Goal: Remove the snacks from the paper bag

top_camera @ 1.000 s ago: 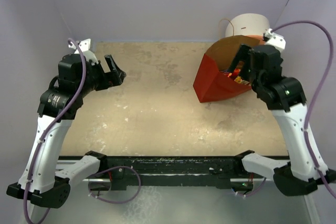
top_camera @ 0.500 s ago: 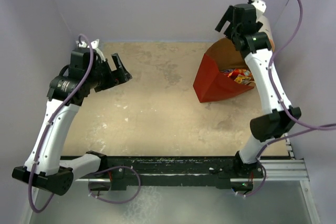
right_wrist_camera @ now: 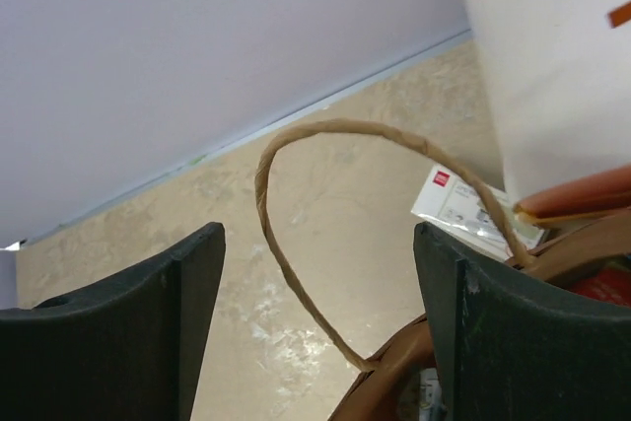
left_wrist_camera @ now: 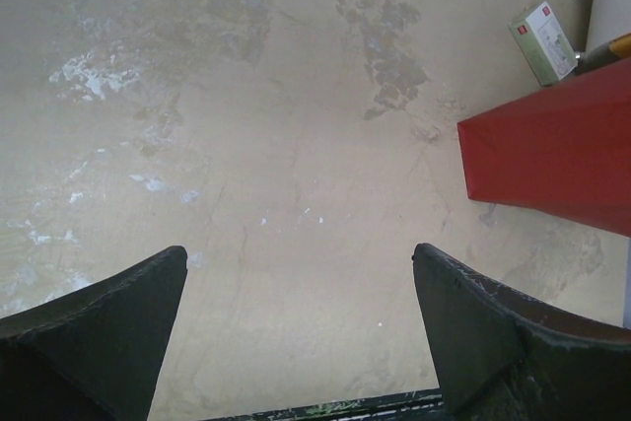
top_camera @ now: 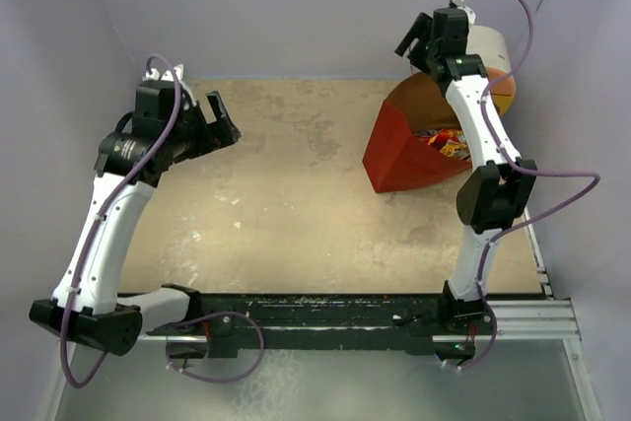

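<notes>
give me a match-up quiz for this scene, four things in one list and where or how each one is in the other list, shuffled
Things:
1. paper bag
2. snacks
3. left claw
4. right claw

Places or states:
A. open, raised near the bag's string handle
B. red outside, on the right side of the table
C. open, above the left side of the table
D. inside the bag

Pairs: 1-B, 2-D, 3-C, 4-A

Red paper bag (top_camera: pixel 394 155), brown inside, holds red-yellow snacks (top_camera: pixel 449 143); mottled beige table (top_camera: pixel 286 175).
</notes>
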